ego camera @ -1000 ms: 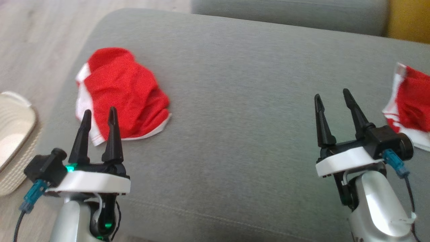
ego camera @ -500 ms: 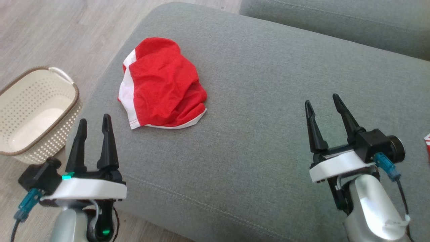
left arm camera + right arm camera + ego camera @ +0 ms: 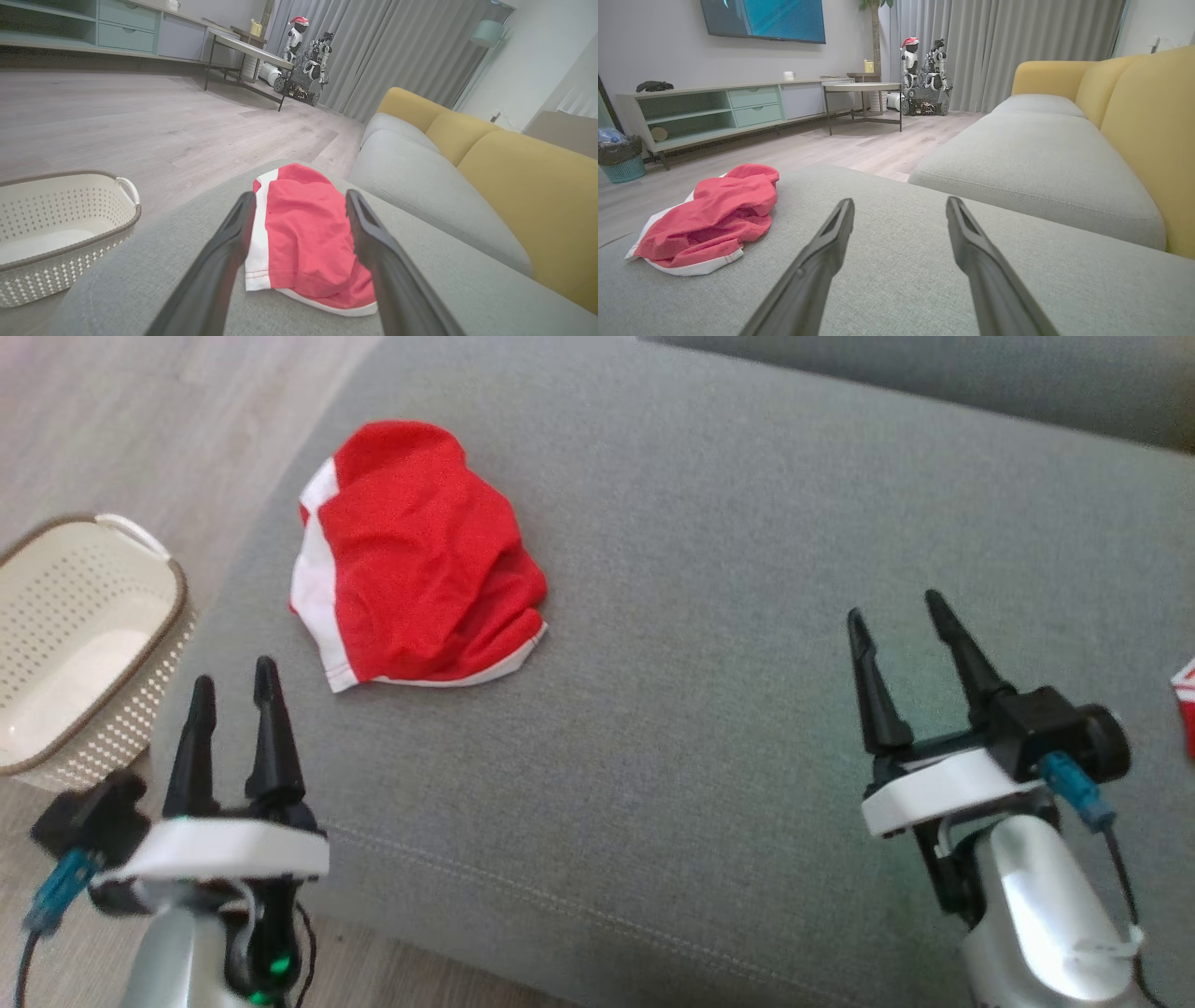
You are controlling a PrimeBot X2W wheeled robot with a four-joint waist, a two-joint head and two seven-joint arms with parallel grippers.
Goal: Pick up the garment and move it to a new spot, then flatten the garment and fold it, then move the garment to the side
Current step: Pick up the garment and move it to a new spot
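Grey seat cushion [image 3: 709, 616] dominates; the right wrist view adds a wall screen [image 3: 761, 18] beyond it. White basket [image 3: 84, 644] off its left edge. Crumpled red-and-white garment [image 3: 411, 560] on its left part. Left gripper [image 3: 232, 672] and right gripper [image 3: 893, 605] hover at its near edge, fingers spread, empty.

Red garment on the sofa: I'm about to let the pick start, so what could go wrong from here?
1. The red garment lies crumpled near the grey cushion's left edge, beside the basket; a sloppy pull might drag it off.
2. It is bunched, so the open left gripper may pinch several layers.
3. Another red-and-white piece right of the right gripper could be mistaken for it.
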